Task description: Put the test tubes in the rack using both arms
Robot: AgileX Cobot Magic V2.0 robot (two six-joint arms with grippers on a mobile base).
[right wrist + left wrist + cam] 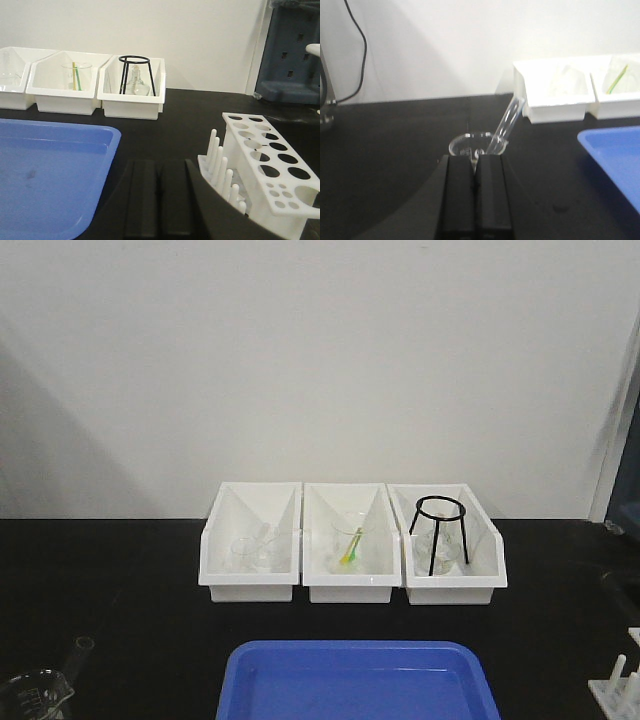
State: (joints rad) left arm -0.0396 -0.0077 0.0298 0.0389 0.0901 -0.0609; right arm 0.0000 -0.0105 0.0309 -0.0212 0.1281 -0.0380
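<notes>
Your left fingers (pixel 460 195) are pressed together with nothing between them, low over the black worktop (pixel 390 135) and just short of the beaker (pixel 467 145). One tube (pixel 506 125) leans at that beaker's rim, its open end tilted up toward the bins (pixel 555 95). Your right fingers (pixel 142 195) are also together and empty. The rack (pixel 272 165) stands just beside them on the right, and the blue tray (pixel 45 165) lies on the left.

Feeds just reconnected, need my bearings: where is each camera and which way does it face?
Front: raised, central, facing the wall across tray and bins; no robot visible.
Left wrist: behind shut left gripper, facing tube in beaker.
Right wrist: behind shut right gripper, rack to its right.
Shared: tray and bins in all.
</notes>
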